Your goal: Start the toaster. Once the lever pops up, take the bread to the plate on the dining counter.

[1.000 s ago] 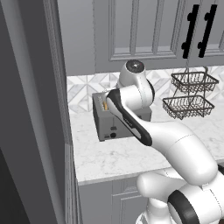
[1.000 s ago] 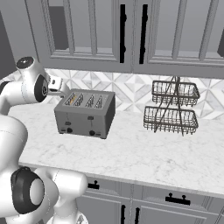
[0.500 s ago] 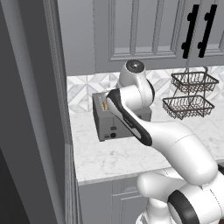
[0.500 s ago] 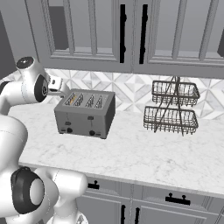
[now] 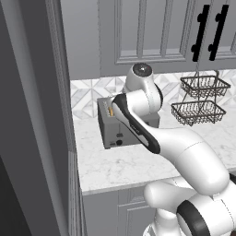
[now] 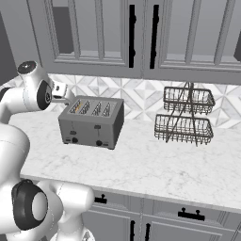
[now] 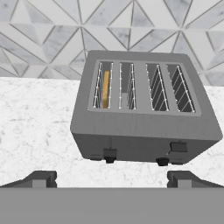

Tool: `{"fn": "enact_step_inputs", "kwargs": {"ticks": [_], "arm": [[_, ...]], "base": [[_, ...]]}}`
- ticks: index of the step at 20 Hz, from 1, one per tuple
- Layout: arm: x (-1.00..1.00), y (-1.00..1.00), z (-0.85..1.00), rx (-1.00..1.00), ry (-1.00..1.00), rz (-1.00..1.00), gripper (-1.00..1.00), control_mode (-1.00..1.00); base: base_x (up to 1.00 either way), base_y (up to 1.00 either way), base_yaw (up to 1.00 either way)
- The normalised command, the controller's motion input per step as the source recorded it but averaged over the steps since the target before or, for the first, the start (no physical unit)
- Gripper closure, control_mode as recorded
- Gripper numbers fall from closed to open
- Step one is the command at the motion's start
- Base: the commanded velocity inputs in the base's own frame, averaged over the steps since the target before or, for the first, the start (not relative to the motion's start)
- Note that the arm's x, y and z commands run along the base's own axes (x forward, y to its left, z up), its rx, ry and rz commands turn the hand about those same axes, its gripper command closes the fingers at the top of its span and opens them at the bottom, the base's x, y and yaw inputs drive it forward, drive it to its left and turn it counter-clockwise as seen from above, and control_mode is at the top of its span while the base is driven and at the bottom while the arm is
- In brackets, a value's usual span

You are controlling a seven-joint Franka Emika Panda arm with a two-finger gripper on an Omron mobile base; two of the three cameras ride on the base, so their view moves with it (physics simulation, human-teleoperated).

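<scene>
The white Franka arm with dark joints rises from its base, bends at the elbow and reaches toward the boxy grey metal four-slot toaster [image 7: 142, 111]; its two-finger gripper [image 7: 112, 178] hovers in front of the toaster's front face, dark fingertips [image 7: 40, 178] spread wide apart, holding nothing.

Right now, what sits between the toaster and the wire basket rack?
Nothing: in the right base view, bare marble countertop separates the toaster from the two-tier wire basket rack.

A two-tier wire basket rack [image 6: 184, 115] stands on the marble surface [image 6: 141, 164], well to the right of the hand, below grey cabinets [image 6: 141, 33].
</scene>
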Motion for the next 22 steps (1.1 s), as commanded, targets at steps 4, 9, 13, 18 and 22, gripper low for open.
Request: {"fn": "enact_step_inputs", "kwargs": {"ticks": [4, 9, 13, 18, 22], "arm": [[0.00, 0.00, 0.00, 0.00, 0.00, 0.00, -1.00, -1.00], [0.00, 0.00, 0.00, 0.00, 0.00, 0.00, -1.00, -1.00], [0.00, 0.00, 0.00, 0.00, 0.00, 0.00, -1.00, -1.00], [0.00, 0.00, 0.00, 0.00, 0.00, 0.00, -1.00, -1.00], [0.00, 0.00, 0.00, 0.00, 0.00, 0.00, -1.00, -1.00]], "base": [[0.00, 0.00, 0.00], [0.00, 0.00, 0.00], [0.00, 0.00, 0.00], [0.00, 0.00, 0.00], [0.00, 0.00, 0.00]]}}
